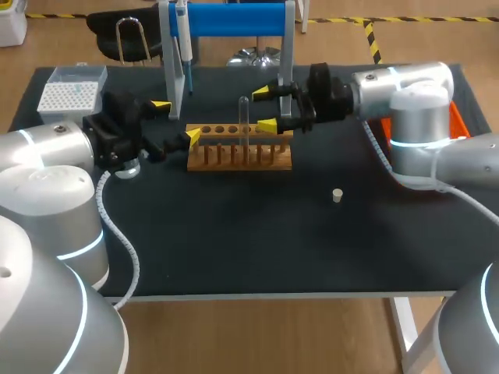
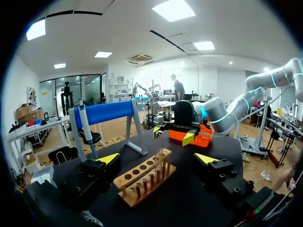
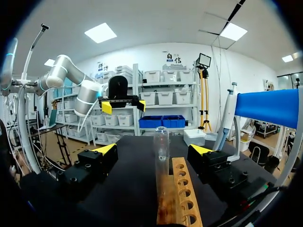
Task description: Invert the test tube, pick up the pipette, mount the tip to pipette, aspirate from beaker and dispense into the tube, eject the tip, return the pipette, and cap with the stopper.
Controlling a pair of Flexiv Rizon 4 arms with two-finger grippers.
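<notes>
A clear test tube (image 1: 244, 117) stands upside down in a wooden rack (image 1: 239, 149) at the table's middle. My right gripper (image 1: 264, 108) hovers open just right of the tube. In the right wrist view the tube (image 3: 162, 147) stands ahead of the right gripper (image 3: 154, 149), in line with the gap between its fingers and untouched. My left gripper (image 1: 178, 121) is open at the rack's left end, and in its own view the left gripper (image 2: 157, 158) faces the rack (image 2: 144, 182). The pipette (image 1: 184, 47) hangs on the blue-barred stand (image 1: 234, 19). A small stopper (image 1: 337, 195) lies on the mat.
A white tip box (image 1: 72, 93) sits at the back left corner. An orange tray (image 1: 458, 121) lies behind my right arm at the right edge. The stand's legs (image 1: 173, 86) rise just behind the rack.
</notes>
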